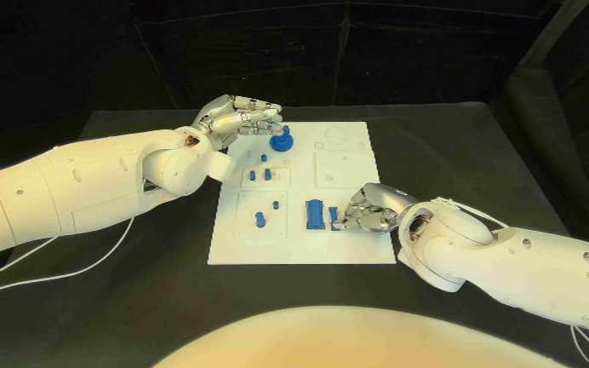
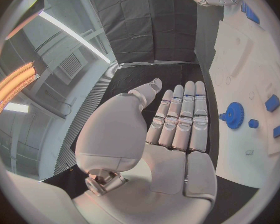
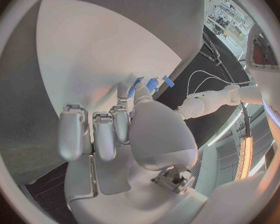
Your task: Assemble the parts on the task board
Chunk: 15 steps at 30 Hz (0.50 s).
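Observation:
The white task board point(image 1: 350, 172) lies in the middle of the black table. A blue gear point(image 1: 283, 140) stands near its far left corner, also seen as the blue gear point(image 2: 232, 115). My left hand point(image 1: 239, 117) hovers just beside that gear, at the board's edge. Its fingers point(image 2: 183, 117) are stretched out side by side and hold nothing. My right hand point(image 1: 368, 208) is held up over the board's near right part. Its thumb and a finger point(image 3: 123, 93) pinch the end of a small blue part point(image 3: 138, 86), next to a longer blue block point(image 1: 316, 213).
Several small blue pieces point(image 1: 260, 174) stand in the board's left half, with two more point(image 1: 260, 216) nearer me. Round recesses point(image 1: 329, 140) mark the far right of the board. White cables point(image 1: 74, 261) trail over the table at my left.

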### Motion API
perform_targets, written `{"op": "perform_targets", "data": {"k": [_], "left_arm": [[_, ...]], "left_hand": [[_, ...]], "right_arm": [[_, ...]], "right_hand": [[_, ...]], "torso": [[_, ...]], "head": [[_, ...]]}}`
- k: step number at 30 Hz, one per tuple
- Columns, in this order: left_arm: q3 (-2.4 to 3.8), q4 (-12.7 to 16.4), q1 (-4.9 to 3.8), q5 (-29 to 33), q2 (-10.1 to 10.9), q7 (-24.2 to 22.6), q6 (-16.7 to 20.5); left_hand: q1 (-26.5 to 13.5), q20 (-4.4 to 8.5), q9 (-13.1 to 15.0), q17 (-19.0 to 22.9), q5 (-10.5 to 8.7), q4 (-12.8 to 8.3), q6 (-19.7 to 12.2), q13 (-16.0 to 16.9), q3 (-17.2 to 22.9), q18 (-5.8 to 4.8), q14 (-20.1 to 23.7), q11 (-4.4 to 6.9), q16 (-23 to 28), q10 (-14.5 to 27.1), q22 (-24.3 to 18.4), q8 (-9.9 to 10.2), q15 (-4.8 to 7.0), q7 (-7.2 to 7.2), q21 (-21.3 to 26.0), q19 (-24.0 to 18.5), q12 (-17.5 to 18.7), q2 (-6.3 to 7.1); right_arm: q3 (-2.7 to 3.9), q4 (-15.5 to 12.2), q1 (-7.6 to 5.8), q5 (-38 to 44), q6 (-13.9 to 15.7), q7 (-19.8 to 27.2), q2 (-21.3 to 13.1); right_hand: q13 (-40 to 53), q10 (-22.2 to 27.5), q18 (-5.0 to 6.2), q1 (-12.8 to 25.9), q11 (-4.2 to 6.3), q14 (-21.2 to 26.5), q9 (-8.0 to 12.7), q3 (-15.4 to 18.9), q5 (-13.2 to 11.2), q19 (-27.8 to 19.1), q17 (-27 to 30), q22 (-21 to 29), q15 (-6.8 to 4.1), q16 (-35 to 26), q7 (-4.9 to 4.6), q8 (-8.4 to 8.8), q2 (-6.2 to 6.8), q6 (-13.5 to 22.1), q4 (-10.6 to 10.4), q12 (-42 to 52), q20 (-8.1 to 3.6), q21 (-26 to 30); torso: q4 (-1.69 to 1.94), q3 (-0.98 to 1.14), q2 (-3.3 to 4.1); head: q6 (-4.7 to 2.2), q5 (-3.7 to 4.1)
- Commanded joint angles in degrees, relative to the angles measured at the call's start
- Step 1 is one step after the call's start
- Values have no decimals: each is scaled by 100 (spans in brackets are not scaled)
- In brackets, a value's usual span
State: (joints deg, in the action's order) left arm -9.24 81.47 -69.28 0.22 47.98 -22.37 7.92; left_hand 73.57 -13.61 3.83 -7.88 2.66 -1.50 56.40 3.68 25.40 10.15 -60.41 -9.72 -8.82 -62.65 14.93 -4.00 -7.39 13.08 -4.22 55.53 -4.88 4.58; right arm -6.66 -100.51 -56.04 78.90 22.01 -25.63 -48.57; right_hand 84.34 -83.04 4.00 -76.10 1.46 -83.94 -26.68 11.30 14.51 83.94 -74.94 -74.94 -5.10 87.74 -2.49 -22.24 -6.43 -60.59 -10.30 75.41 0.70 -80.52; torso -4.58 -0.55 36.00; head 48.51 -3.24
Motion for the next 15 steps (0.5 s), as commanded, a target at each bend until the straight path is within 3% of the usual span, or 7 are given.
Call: {"op": "perform_targets", "data": {"k": [1, 5, 9, 15], "left_arm": [[4, 10, -8, 13, 1, -23, -68], [4, 10, -8, 13, 3, -16, -72], [4, 11, -8, 13, 5, -20, -78], [4, 0, -8, 13, 9, -57, -76]], "left_hand": [[1, 2, -3, 5, 10, 14, -35, 4, 2, 32, -35, -4, 19, 55, -5, 14, -1, 15, 32, 25, -16, -49], [1, 2, -3, 5, 10, 14, -35, 4, 2, 32, -35, -4, 19, 55, -5, 14, -1, 15, 32, 25, -16, -49], [2, 2, -3, 6, 11, 13, -35, 4, 2, 32, -36, -4, 20, 55, -6, 14, -2, 15, 32, 25, -17, -50], [17, 3, 0, 8, 11, 4, -32, 4, 10, 34, -46, 2, 22, 58, -21, 8, 2, -3, 29, 30, -21, -60]], "right_arm": [[1, -2, -7, 19, 49, -83, 2], [1, -29, -8, -62, 52, 19, -30], [1, -57, -8, -360, 158, 326, -86], [3, 8, -96, -1995, 420, 1688, -241]], "right_hand": [[-416, -10, -82, 47, 36, -534, -10, 33, -9, 97, -1186, -101, -35, -15, 19, 13, -43, -7, -15, -9, 7, 9], [-424, -4, -81, 257, 16, -532, -22, 219, -408, 92, -1178, -90, -19, -22, -3, -4, 64, -12, -118, -25, 16, 19], [-464, 36, -69, 447, -5, -525, -34, 402, -1095, 70, -1150, -42, -1, -44, -25, -7, 142, 27, -222, -92, 30, 57], [-1019, 561, 84, 233, -154, -378, 39, 429, -1081, -247, -612, 696, 111, -492, -202, 214, 107, 496, -119, -948, 119, 625]], "torso": [[-3, 0, -1], [-4, -2, -5], [-6, -2, -6], [-1, -2, -22]], "head": [[3, -2], [3, -3], [-2, -2], [-51, 14]]}}
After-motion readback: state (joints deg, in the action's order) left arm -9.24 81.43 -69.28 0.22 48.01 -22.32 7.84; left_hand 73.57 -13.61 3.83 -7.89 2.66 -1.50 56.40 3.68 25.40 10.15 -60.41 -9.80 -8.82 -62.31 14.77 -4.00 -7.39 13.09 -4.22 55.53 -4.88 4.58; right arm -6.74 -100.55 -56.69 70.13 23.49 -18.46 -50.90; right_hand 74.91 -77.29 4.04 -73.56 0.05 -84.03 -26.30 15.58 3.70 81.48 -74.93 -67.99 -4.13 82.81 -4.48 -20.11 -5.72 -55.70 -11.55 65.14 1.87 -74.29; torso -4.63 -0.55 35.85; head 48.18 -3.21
